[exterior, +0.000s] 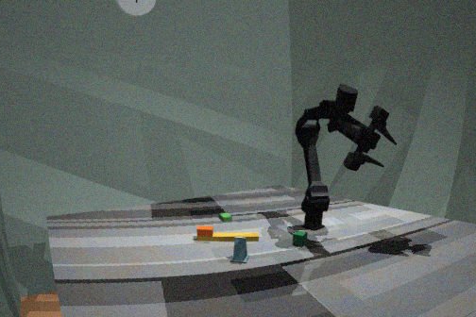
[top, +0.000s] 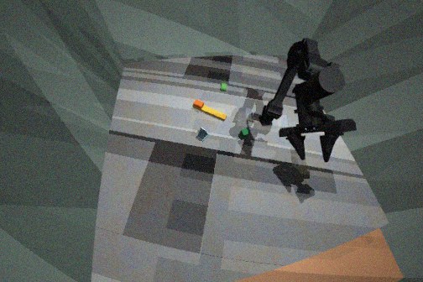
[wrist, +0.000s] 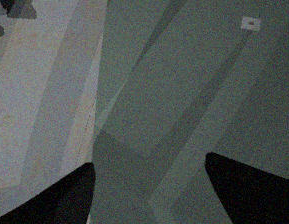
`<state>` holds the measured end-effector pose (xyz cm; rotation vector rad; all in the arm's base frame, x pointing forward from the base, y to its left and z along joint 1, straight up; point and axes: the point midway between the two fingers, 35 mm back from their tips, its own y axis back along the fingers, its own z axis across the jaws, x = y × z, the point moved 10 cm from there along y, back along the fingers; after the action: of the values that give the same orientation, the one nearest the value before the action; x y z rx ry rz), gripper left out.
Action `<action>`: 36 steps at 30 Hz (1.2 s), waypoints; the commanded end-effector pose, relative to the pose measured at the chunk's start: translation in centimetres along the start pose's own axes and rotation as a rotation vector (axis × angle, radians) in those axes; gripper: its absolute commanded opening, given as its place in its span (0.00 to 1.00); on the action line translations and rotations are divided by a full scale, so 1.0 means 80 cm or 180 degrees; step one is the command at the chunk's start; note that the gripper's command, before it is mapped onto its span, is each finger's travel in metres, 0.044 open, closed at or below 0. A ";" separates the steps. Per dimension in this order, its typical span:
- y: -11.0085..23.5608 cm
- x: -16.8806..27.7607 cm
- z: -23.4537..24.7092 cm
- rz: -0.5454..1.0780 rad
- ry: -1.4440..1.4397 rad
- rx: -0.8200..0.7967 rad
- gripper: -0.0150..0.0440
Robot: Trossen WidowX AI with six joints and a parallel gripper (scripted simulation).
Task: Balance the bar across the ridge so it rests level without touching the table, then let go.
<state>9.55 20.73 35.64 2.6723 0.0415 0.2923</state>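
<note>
A: Looking for the bar (top: 210, 109) first; where does it lie?

B: Flat on the table (top: 163, 235), well apart from the tool (top: 313, 155); it is yellow with an orange block at one end, and in the exterior view that orange end (exterior: 205, 231) sits on the side away from the arm's base (exterior: 314, 212).

A: And the ridge (exterior: 240, 250)?

B: A small teal wedge standing upright on the table, near the bar but not touching it; in the exterior view it stands in front of the bar's yellow stretch, toward the camera; nothing rests on it.

A: What of the tool?

B: Raised high above the table, beyond the arm's base from the bar; its two dark fingers (exterior: 386, 134) stand wide apart with nothing between them; the wrist view shows only the two finger tips at the lower corners, and between them grey-green wall and a pale strip of table at the left.

A: Anything else near the bar?

B: Two green cubes; the dark green cube (exterior: 299, 238) sits between the bar and the arm's base, just beside the base; the light green cube (exterior: 225, 217) lies behind the bar, farther from the exterior camera; both are apart from the bar.

A: Shadows?

B: A dark shadow (top: 290, 174) of the arm lies on the table, on the far side of the base from the bar.
</note>
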 end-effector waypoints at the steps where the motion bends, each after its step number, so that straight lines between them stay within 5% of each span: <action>1: -0.001 0.020 0.012 0.0184 -0.0073 -0.0209 0.79; 36: 0.053 0.150 0.126 0.1201 -0.0854 -0.1680 0.79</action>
<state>22.20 14.49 31.57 2.2123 -0.5216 0.0611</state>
